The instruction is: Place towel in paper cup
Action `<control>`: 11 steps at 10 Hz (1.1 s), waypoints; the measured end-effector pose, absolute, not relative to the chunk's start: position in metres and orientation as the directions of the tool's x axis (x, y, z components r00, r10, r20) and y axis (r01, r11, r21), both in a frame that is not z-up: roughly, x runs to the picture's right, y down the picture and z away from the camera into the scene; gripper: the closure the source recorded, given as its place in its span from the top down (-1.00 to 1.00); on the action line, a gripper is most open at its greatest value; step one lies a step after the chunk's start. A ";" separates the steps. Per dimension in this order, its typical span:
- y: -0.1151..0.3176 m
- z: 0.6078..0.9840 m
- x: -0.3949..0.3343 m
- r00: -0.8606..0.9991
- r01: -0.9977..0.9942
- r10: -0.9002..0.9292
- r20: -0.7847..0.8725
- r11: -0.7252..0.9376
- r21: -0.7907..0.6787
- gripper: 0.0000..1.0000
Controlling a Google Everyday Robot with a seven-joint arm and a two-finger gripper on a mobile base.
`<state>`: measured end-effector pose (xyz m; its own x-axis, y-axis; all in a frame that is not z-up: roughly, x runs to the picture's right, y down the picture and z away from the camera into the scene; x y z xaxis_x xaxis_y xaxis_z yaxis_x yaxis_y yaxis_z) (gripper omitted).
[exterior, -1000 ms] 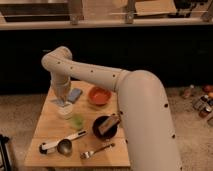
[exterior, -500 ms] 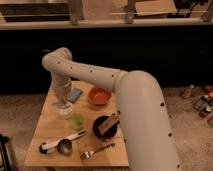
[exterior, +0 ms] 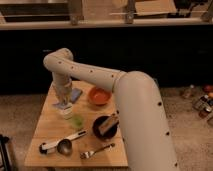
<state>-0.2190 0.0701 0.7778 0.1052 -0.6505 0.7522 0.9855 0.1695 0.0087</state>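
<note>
Single pale robot arm reaches in from lower right, bends over the far left part of the light wooden table. The gripper hangs at the end of the arm, pointing down, directly above the short pale whitish paper cup near the table's left side. A small flat blue-grey cloth towel is held in the gripper at the cup's mouth; cannot tell from this view how far the cloth sits inside the cup. A second blue-grey flat piece lies on the table just behind and right of the cup, beside the arm's wrist. Round orange bowl sits right of that, toward the table's back edge. Small translucent green cup stands just in front of the paper cup, near but apart. Dark round bowl further right holds a brownish block leaning on its rim. Front of table: a ladle with white handle and metal scoop, and a metal fork to its right. Dark counter front behind the table; speckled floor around it.
</note>
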 end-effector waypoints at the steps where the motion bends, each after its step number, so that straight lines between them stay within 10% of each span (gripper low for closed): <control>1: 0.070 0.779 -0.218 0.107 0.985 -0.646 0.756 0.170 0.005 -0.97; 6: 0.071 0.784 -0.216 0.113 0.986 -0.625 0.773 0.169 -0.007 -0.94; 11: 0.072 0.784 -0.215 0.110 0.988 -0.610 0.785 0.156 -0.017 0.05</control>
<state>-0.2150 0.0724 0.7837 0.1100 -0.6103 0.7845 0.9875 0.1565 -0.0167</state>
